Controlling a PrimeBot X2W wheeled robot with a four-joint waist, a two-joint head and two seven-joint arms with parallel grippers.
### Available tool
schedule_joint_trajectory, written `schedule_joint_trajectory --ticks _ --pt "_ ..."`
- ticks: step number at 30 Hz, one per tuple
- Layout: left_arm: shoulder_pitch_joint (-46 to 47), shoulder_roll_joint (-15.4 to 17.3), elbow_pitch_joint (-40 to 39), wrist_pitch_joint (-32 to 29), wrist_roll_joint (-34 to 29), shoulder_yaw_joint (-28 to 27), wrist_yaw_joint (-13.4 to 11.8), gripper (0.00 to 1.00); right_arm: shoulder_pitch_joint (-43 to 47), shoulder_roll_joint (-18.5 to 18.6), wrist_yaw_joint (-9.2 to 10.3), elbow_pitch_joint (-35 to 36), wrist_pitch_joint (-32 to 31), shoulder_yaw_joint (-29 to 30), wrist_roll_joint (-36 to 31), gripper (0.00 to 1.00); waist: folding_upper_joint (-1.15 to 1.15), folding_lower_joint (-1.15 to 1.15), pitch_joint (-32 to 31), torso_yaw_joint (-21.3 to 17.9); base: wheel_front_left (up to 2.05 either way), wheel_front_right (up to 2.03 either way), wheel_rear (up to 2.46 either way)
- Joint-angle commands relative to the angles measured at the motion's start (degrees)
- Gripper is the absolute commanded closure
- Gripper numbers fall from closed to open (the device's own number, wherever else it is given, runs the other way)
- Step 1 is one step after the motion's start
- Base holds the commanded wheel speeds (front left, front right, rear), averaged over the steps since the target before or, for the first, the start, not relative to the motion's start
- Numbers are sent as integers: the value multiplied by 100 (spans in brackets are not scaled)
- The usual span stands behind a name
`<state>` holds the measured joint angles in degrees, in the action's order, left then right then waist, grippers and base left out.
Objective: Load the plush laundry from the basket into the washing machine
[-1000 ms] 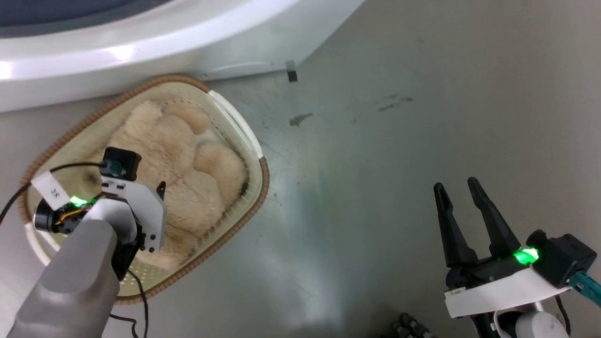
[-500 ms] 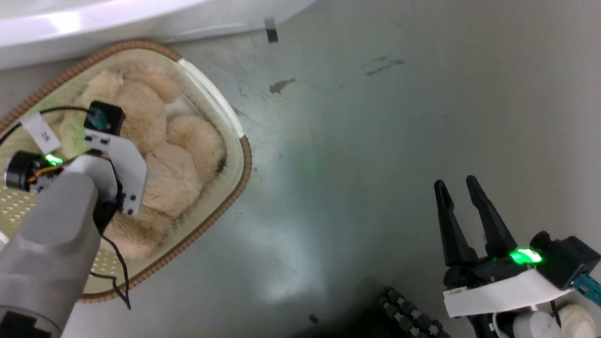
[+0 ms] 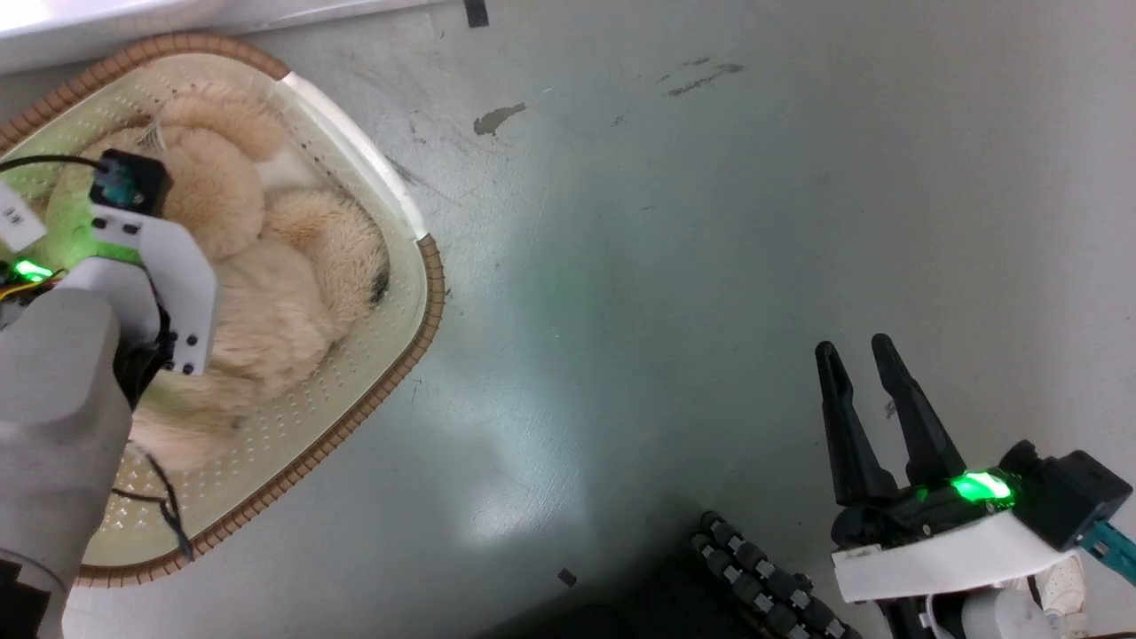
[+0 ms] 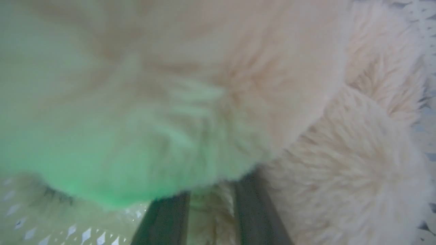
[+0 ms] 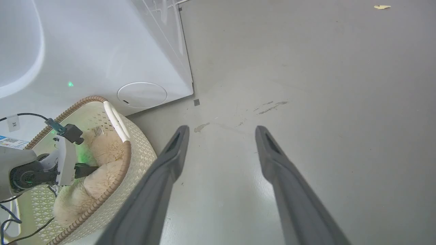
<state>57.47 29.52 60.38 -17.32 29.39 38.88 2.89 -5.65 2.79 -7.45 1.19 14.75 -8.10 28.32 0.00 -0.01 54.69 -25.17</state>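
Grey floor point(image 3: 710, 222) around the basket point(image 3: 426, 302): stuffed toy point(image 3: 266, 311) still inside the basket, left gripper point(image 4: 211, 197) sunk deeper into its fur than a second ago, fingers point(image 4: 252, 211) narrowed round a tuft, grip unconfirmed; right gripper point(image 3: 853, 344) spread, empty, well outside the basket; lift likely next.

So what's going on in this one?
The left gripper is down in the basket, its fingers pushed into the plush laundry with fur between them. Whether it has clamped is not clear. The toy lies in the basket, which stands on the floor right next to the washing machine. The right gripper hangs open over the floor, holding nothing.
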Motion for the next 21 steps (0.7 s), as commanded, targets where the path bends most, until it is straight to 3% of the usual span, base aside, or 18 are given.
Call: schedule_joint_trajectory --ticks 1,8,21 --pt "-151 77 171 61 33 3 -51 100 -169 9 -3 -42 25 -39 30 0 0 1 -56 -28 0 0 0" --pt "-404 54 227 465 192 -100 -63 100 -275 9 -3 -181 25 -7 -58 0 0 1 -429 -17 0 0 0" --pt "-980 -743 329 1854 505 -231 -28 100 -45 9 -3 -429 25 530 -701 0 0 1 -1887 695 0 0 0"
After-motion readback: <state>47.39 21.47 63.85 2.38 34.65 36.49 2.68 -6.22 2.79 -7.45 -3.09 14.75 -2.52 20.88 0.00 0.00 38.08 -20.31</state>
